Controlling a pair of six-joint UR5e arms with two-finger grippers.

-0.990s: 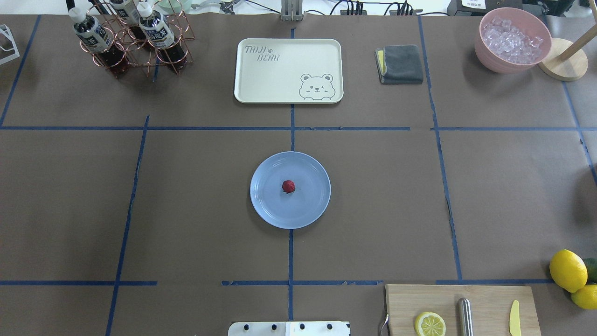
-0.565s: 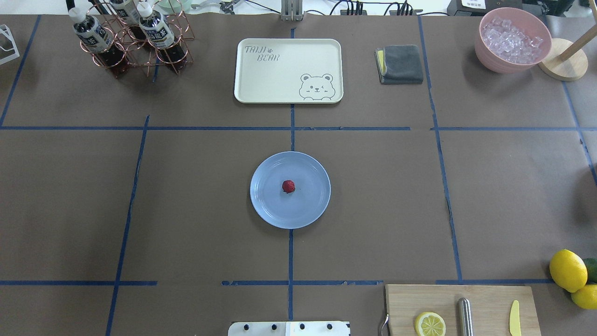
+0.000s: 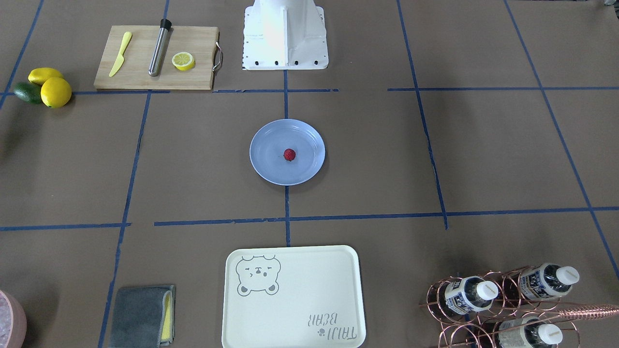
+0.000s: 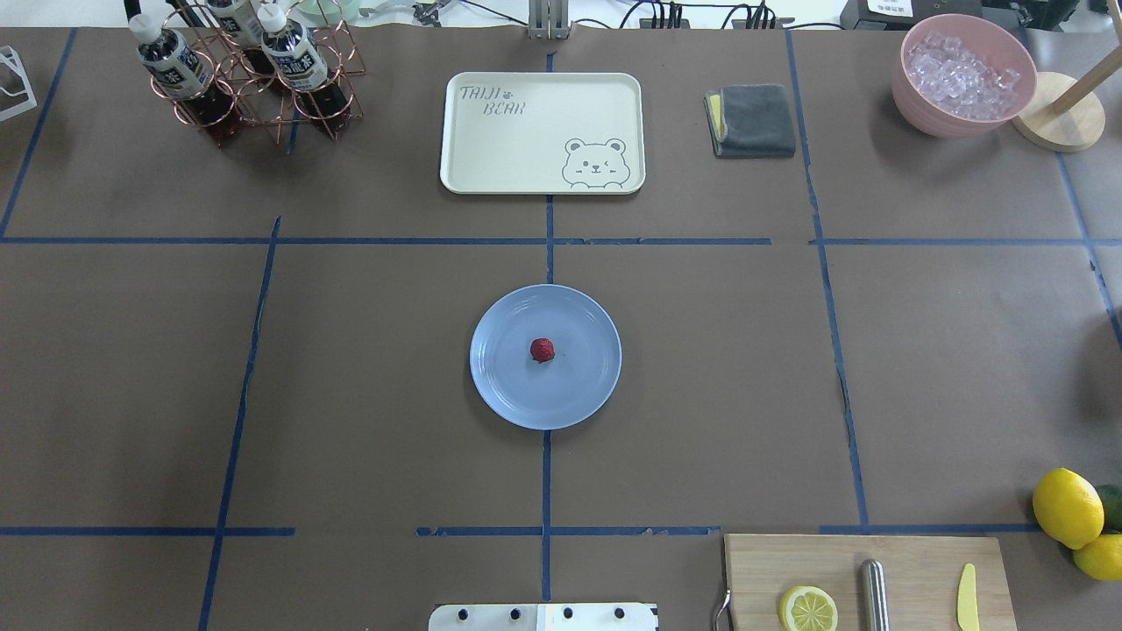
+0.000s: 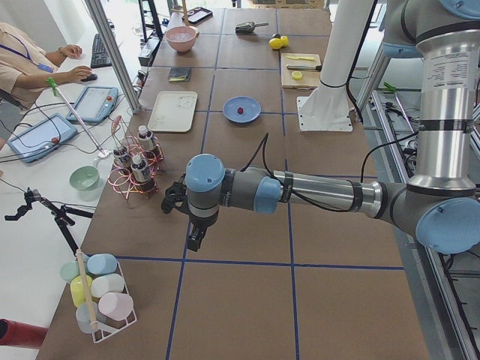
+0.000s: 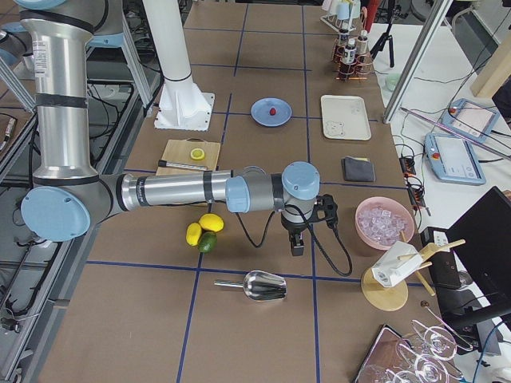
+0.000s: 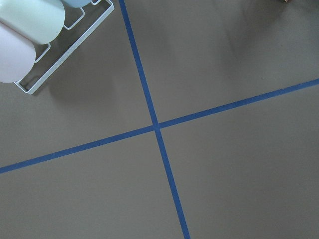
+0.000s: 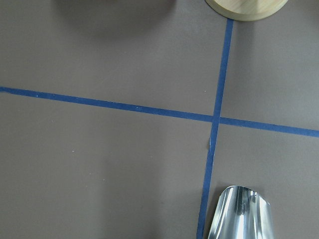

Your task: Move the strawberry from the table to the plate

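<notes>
No change from a second ago: strawberry [image 4: 543,350] sits centred on blue plate [image 4: 504,390]. Left claw [image 5: 193,240] and right claw [image 6: 297,244] are parked well away; can't tell if open or closed. Task looks done.

you only get the left gripper [image 5: 193,243] and right gripper [image 6: 297,247] in the side views, too small to read the jaws, scoop [image 8: 241,214] chopped off by the right wrist view's bottom edge, overhead lime [image 4: 1113,501] mostly tucked behind the lemons [image 4: 1067,506]

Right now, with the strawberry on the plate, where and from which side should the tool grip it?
Probably across its middle, from straight above: the strawberry is small, roundish and alone near the centre of the plate, whose raised rim hinders side approaches.
</notes>
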